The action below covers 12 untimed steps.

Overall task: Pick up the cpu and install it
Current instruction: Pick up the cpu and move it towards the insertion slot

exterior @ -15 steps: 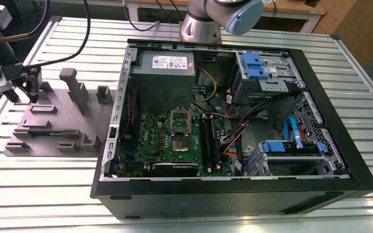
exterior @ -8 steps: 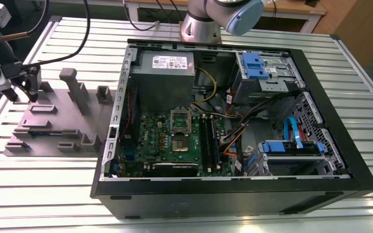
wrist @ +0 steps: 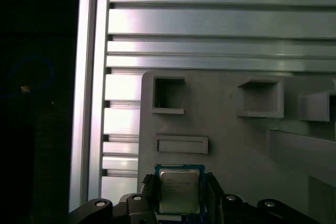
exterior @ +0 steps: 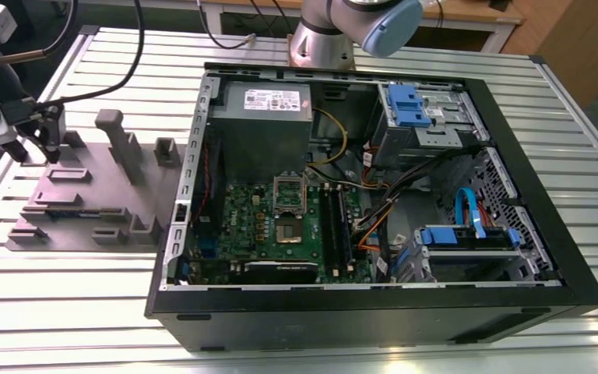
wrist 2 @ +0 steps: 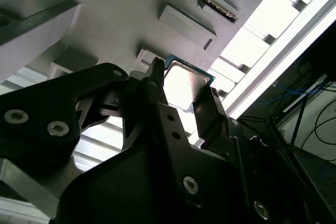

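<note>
Ribbed aluminium slats form the table. Black gripper fingers pinch opposite edges of the cpu, a flat square with a shiny metal lid, over the matte grey moulded tray, which in the exterior view lies at nine o'clock from the open black computer case.

We're in a robotics lab or workshop here: a ribbed aluminium surface, a robot arm rising at its far edge, an opened computer case lying flat with its circuit board bare, a grey parts holder alongside, cables trailing.
</note>
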Tool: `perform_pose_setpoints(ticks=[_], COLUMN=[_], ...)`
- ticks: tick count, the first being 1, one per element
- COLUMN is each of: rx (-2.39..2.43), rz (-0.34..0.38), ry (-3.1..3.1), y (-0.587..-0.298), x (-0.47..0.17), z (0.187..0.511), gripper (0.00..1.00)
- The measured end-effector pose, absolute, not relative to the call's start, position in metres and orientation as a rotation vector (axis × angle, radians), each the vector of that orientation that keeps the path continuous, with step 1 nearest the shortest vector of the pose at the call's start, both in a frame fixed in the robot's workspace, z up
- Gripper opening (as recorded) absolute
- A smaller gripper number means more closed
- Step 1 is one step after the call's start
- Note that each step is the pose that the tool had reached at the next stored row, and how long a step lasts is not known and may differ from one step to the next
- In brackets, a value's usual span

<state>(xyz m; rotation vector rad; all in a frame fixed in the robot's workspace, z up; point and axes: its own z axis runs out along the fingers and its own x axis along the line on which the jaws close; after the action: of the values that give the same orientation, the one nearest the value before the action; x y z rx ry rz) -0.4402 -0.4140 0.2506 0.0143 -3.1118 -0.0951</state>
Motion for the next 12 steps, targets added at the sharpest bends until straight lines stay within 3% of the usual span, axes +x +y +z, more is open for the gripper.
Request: perform_pose_setpoints(ticks=[12], rx=[0.014], rz=[-0.095], ry=[-3.112], y=[-0.4139], x=[-0.4402], z=[0.2549], gripper=[0.47])
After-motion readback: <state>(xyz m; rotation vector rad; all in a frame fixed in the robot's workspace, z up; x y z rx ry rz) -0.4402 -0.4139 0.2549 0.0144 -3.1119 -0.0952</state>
